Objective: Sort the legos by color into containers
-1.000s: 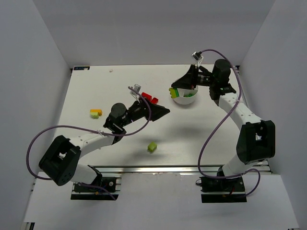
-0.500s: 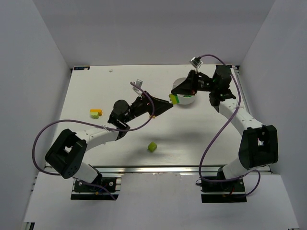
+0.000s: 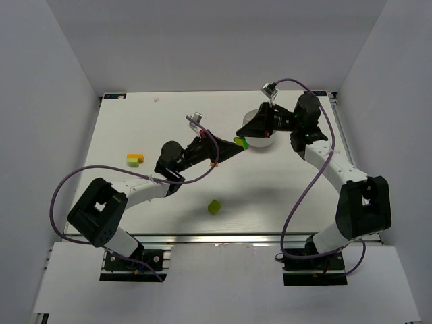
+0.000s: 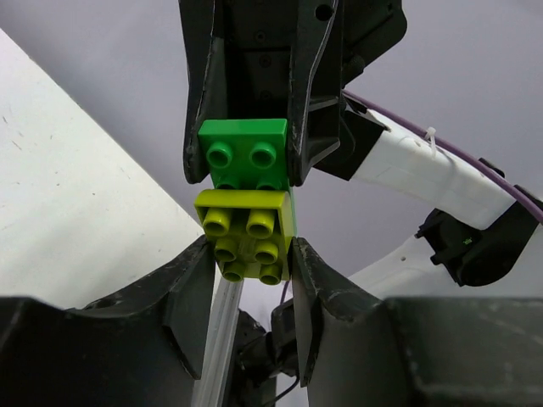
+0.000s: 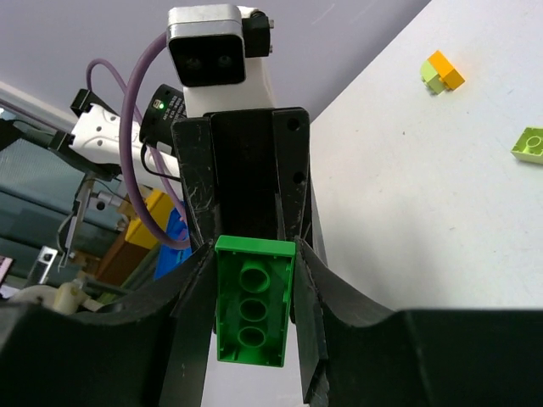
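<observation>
Two joined legos hang in the air between my grippers, which meet tip to tip left of the dish [image 3: 264,142]. My right gripper [image 5: 253,280] is shut on the dark green lego [image 5: 253,312], seen from the left wrist as a dark green lego [image 4: 243,151]. Stuck to it is a yellow-green lego [image 4: 246,234], and my left gripper [image 4: 249,264] is shut on it, a finger touching each side. In the top view the pair shows as a green spot [image 3: 239,142]. The right gripper hides most of the dish and its compartments.
A yellow and orange lego [image 3: 135,159] lies at the left of the table [image 3: 121,128], also seen as the orange lego [image 5: 442,71]. A yellow-green lego [image 3: 214,206] lies near the front edge, the same lego [image 5: 529,142] in the right wrist view. White walls enclose the table.
My left gripper reached right to meet the right one and shut on the yellow-green lego. The right gripper carried the joined legos toward the front and slightly left, away from the dish.
</observation>
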